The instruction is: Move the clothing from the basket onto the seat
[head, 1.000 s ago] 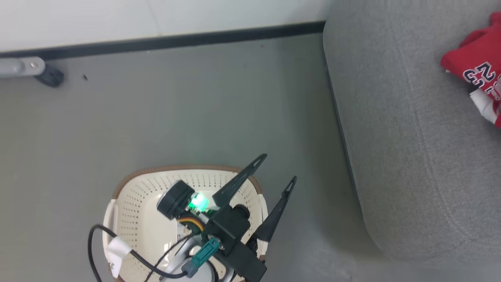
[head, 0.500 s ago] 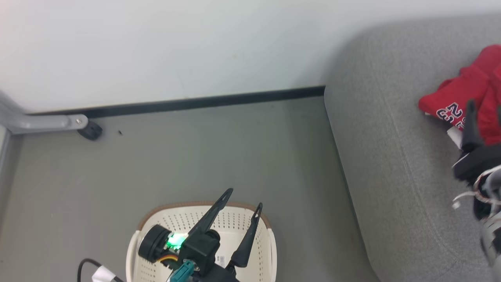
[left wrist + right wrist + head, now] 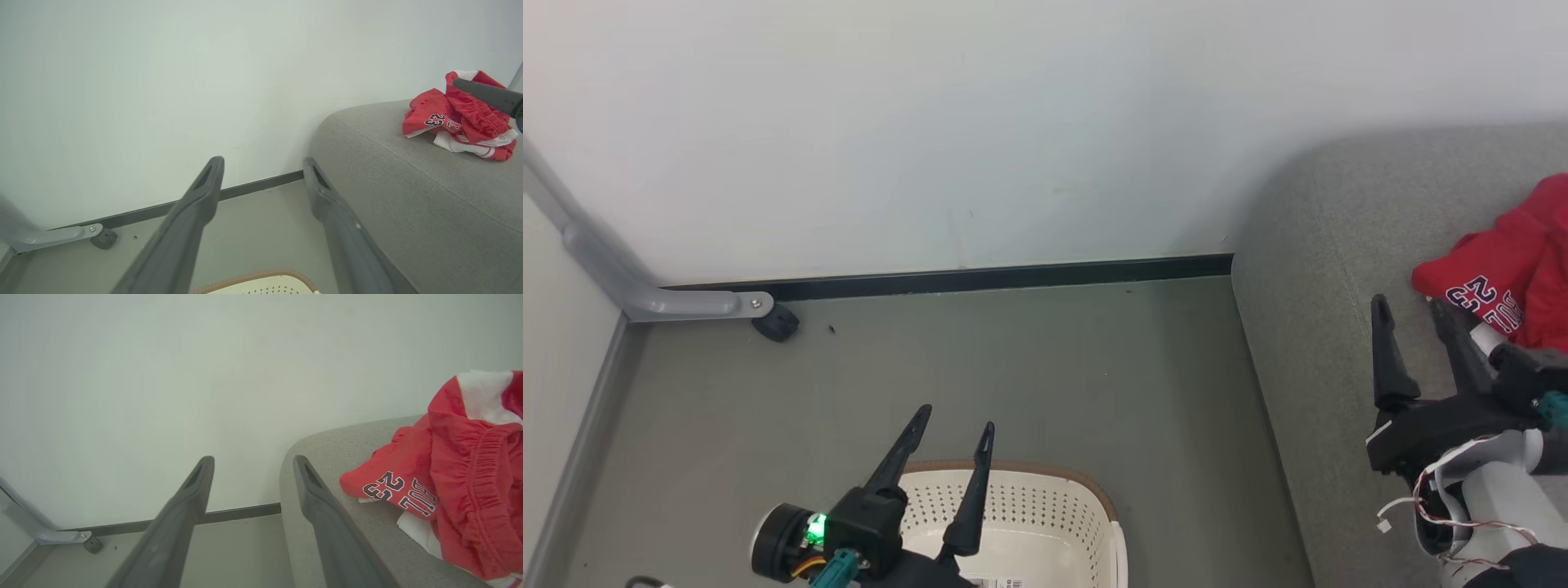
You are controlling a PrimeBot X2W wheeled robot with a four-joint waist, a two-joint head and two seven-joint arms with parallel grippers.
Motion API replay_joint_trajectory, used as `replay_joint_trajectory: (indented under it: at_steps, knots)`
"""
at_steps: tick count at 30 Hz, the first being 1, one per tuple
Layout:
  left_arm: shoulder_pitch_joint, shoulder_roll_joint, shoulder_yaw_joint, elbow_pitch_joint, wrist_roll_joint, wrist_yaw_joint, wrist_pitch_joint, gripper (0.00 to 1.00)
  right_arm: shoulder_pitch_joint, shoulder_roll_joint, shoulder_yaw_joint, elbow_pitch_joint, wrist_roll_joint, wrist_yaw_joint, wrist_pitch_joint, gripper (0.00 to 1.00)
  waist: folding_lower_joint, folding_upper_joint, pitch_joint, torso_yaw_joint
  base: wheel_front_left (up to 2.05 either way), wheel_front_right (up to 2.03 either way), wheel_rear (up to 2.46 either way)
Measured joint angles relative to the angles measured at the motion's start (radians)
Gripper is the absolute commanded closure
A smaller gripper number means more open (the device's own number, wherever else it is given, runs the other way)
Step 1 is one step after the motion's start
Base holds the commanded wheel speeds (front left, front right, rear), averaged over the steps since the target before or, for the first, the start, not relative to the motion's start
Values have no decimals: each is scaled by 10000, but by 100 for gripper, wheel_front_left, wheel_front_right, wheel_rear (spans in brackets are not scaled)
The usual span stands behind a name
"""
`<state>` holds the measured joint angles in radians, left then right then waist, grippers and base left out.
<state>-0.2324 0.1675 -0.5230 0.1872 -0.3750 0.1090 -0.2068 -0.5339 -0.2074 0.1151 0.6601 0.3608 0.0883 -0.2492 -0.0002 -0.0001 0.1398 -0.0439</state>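
Grey floor (image 3: 1013, 351) holds the basket (image 3: 1054, 514); the clothing (image 3: 1494, 278) lies on the seat (image 3: 1323, 327); left claw (image 3: 956, 416) and right claw (image 3: 1408, 302) gape wide.

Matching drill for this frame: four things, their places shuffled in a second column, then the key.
1. red white-trimmed sports clothing
2. cream perforated plastic basket
3. left hand
4. right hand

a. heaped on the grey fabric seat
b. open, over the seat, beside the clothing
c. on the grey floor
d. open, above the basket

Pairs: 1-a, 2-c, 3-d, 4-b
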Motion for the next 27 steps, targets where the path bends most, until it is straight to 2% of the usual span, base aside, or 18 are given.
replay_joint_trajectory:
  at_steps: [14,27]
  knots:
    - [596,113,1348,380,-320,81,-125,0,1798,512,625,-1522,-579,-105,0,0,1,0,-348,336,0,0,0]
    - [1392,-117,1743,732,-462,144,-174,0,3373,585,585,-2305,-848,-589,0,0,1,1,-858,460,0,0,0]
